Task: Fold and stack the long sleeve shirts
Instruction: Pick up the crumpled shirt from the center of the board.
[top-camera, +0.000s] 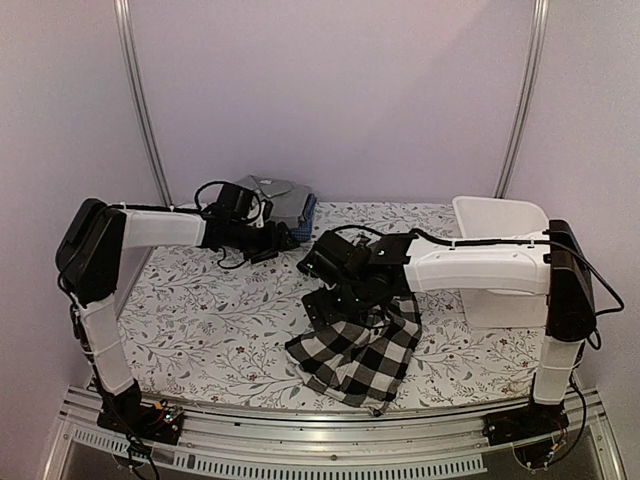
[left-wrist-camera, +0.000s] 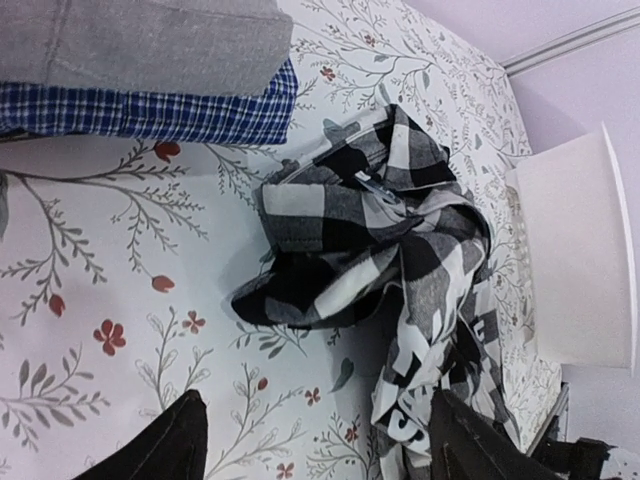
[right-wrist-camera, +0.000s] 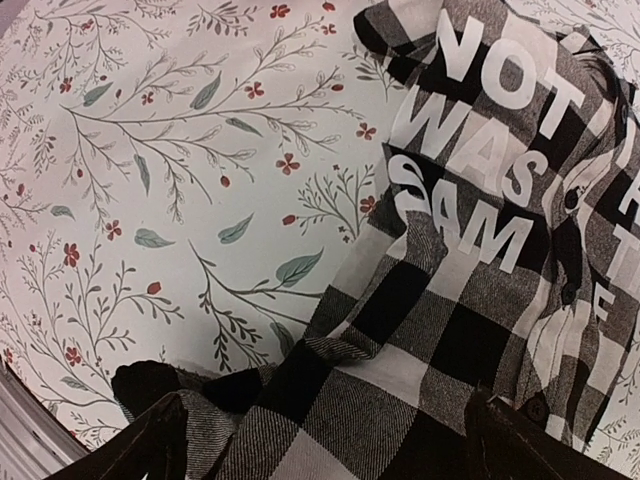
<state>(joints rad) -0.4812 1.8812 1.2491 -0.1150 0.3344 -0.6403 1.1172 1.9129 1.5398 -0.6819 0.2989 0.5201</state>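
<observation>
The black-and-white checked shirt (top-camera: 358, 345) lies crumpled on the flowered table, reaching toward the front edge. It shows in the left wrist view (left-wrist-camera: 370, 230) and, with white printed letters, in the right wrist view (right-wrist-camera: 480, 300). My right gripper (top-camera: 335, 278) hovers over its middle, fingers (right-wrist-camera: 150, 440) wide apart with cloth lying between them. The grey shirt (top-camera: 270, 195) lies folded on the blue shirt (top-camera: 308, 207) at the back; both show in the left wrist view, grey (left-wrist-camera: 140, 40) over blue (left-wrist-camera: 150, 112). My left gripper (top-camera: 268, 240) is open and empty beside that stack.
A white plastic basket (top-camera: 497, 218) stands at the back right, behind the right arm; it also shows in the left wrist view (left-wrist-camera: 580, 260). Purple walls enclose the table. A metal rail (top-camera: 330, 450) runs along the front edge.
</observation>
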